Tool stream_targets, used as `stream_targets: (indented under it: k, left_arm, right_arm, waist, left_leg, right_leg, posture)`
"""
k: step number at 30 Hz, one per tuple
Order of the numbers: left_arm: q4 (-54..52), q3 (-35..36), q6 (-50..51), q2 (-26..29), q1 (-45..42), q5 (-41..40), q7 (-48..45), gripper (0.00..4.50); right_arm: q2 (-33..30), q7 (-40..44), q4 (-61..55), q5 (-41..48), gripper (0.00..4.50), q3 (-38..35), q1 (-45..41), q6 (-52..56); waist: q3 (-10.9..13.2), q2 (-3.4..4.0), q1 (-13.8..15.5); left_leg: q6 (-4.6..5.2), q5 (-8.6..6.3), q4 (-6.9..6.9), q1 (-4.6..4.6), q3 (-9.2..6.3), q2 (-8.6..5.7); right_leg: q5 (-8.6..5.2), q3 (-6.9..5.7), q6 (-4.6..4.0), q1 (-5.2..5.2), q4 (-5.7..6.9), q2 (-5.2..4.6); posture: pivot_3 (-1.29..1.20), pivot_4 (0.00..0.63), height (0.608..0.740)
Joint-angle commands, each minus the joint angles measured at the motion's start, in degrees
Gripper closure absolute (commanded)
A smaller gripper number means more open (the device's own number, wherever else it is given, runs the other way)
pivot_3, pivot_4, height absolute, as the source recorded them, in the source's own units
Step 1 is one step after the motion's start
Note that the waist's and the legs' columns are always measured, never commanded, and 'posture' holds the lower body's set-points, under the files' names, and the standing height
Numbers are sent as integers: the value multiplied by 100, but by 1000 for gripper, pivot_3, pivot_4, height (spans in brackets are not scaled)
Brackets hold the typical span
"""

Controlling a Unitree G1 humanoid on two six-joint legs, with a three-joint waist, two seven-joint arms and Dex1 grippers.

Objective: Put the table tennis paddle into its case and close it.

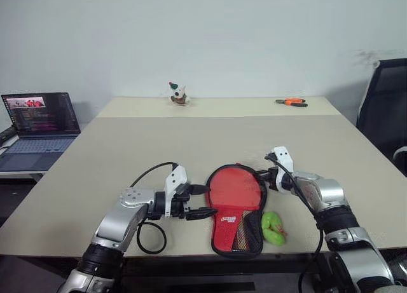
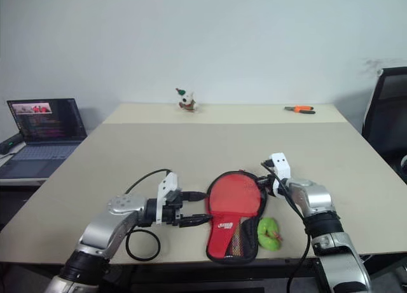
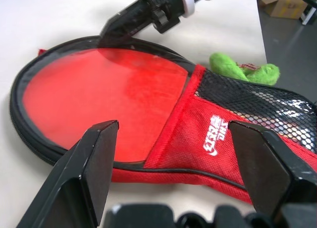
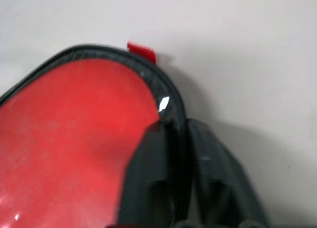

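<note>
Round red rubber-faced table tennis paddle sits inside the soft red fabric case with black zip edging, flat near the front edge of the beige table. Right gripper is clamped on the case's zip rim at the head. Left gripper hangs just beside the case, its 2 fingers spread, holding nothing. Green plush toy lies by the case's mesh pocket.

Paddle handle hidden inside the case.
</note>
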Motion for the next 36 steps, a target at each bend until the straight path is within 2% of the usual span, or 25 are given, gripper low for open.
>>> stream_targets:
  k: [1, 9, 17, 20, 22, 29, 30, 33, 36]
  left_arm:
    - [-227, 99, 2, 78, -30, -128, 61, 625]
    - [-159, 37, -42, 126, -59, -116, 79, 625]
    - [175, -97, -246, 48, -288, 17, 56, 625]
    - [495, -169, -434, -4, -525, 107, 15, 625]
    - [759, -235, -606, -56, -712, 191, -34, 625]
    - [1873, -419, -1243, -380, -1423, 517, -120, 625]
    - [2197, -465, -1383, -482, -1616, 600, -142, 625]
    - [3202, -616, -1887, -765, -2171, 873, -211, 625]
    - [4070, -695, -2376, -1022, -2597, 1108, -244, 625]
  right_arm:
    - [195, 74, 213, -137, 4461, 62, -377, -324]
    - [621, 30, 1002, -363, 4461, 3, -982, -940]
    - [672, 137, 1221, -553, 4461, 32, -1026, -998]
    - [600, 30, 1061, -517, 3841, -133, -990, -851]
    - [483, 65, 732, -496, 3143, -155, -905, -659]
    - [-409, 647, -1859, 265, 667, -376, -102, 870]
    - [-773, 993, -2508, 551, 368, -400, 225, 1154]
    - [-1801, 1787, -4062, 1183, 368, -446, 1175, 1660]
    - [-2538, 2155, -4999, 1461, 368, -454, 1896, 1708]
  waist:
    - [1, 1, -17]
    - [3, 4, -83]
    - [4, 5, -70]
    - [4, 5, -68]
    - [5, 5, -54]
    - [10, 7, 35]
    - [10, 6, 35]
    - [15, 5, 132]
    - [22, 9, 145]
  left_leg:
    - [0, 0, 0, 0, 2, 2]
    - [0, 0, -3, 0, 14, 12]
    - [0, 0, -7, -2, 16, 7]
    - [0, 0, -7, -2, 16, 7]
    - [0, 0, -7, -2, 17, 5]
    - [1, -1, -7, -11, 18, 0]
    - [1, -1, -7, -11, 20, 0]
    - [2, -1, -3, -23, 6, -5]
    - [10, -6, 26, -49, 3, -10]
  right_leg:
    - [1, 2, -3, -2, 1, 2]
    - [6, 17, -10, -14, 5, 12]
    - [6, 31, -10, -17, 2, 8]
    - [6, 43, -9, -17, 3, 9]
    - [6, 46, -9, -18, 3, 9]
    - [4, 49, -5, -22, -4, 6]
    - [4, 50, -4, -22, -4, 6]
    - [-1, 25, 3, -21, -12, 5]
    - [-2, -17, 5, -21, -16, 1]
  posture:
    - [0, 150, 740]
    - [0, 150, 740]
    - [0, 150, 740]
    - [0, 150, 740]
    - [0, 150, 740]
    - [0, 150, 740]
    - [0, 150, 740]
    - [0, 150, 740]
    - [0, 150, 740]
